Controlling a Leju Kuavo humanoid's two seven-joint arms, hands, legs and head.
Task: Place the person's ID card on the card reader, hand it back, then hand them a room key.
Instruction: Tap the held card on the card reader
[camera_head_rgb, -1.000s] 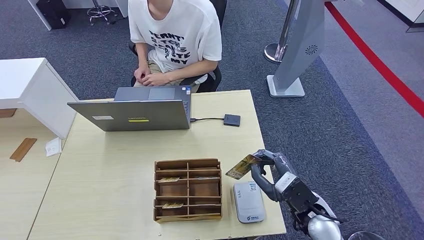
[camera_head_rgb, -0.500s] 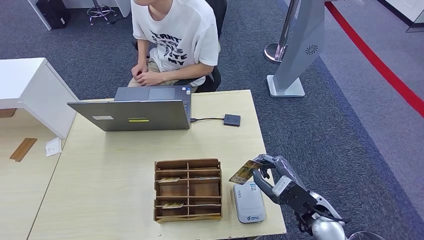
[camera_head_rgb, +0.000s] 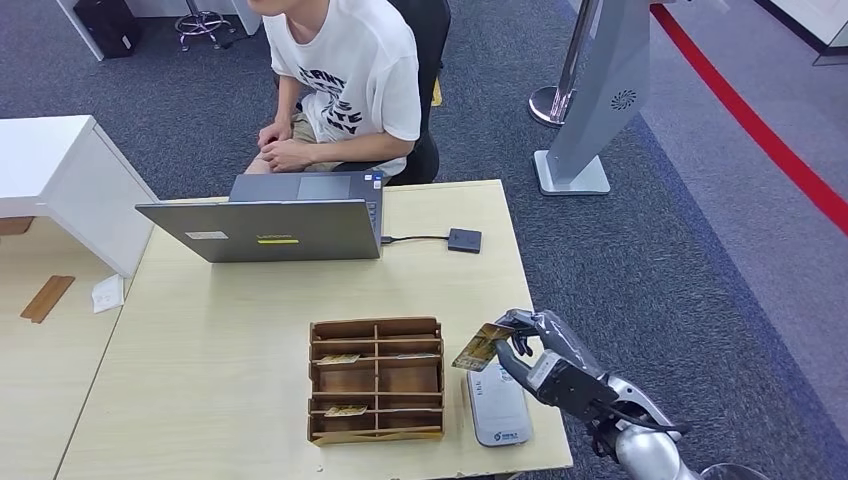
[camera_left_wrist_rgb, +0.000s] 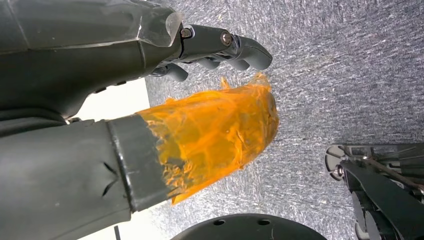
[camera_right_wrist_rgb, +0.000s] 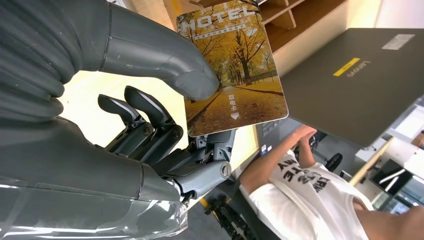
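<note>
My right hand (camera_head_rgb: 535, 352) pinches a yellow hotel card (camera_head_rgb: 481, 346) between thumb and fingers, just above the far end of the white card reader (camera_head_rgb: 497, 405) at the table's front right. In the right wrist view the card (camera_right_wrist_rgb: 233, 65) shows an autumn tree picture and the word HOTEL, with the thumb pressed on its face. The person in a white T-shirt (camera_head_rgb: 345, 70) sits behind the laptop, hands together at the lap. My left hand (camera_left_wrist_rgb: 215, 47) hangs over grey carpet with its fingers curled and nothing in them, its thumb wrapped in orange tape.
A cardboard divider tray (camera_head_rgb: 376, 380) with a few cards in its compartments stands left of the reader. An open grey laptop (camera_head_rgb: 262, 225) and a small black adapter (camera_head_rgb: 463, 240) lie at the table's far side. A grey kiosk stand (camera_head_rgb: 590, 100) rises on the carpet to the right.
My right hand has drawn back and down a little with the card, nearer the reader. The person has leaned and shifted to my left on the chair.
</note>
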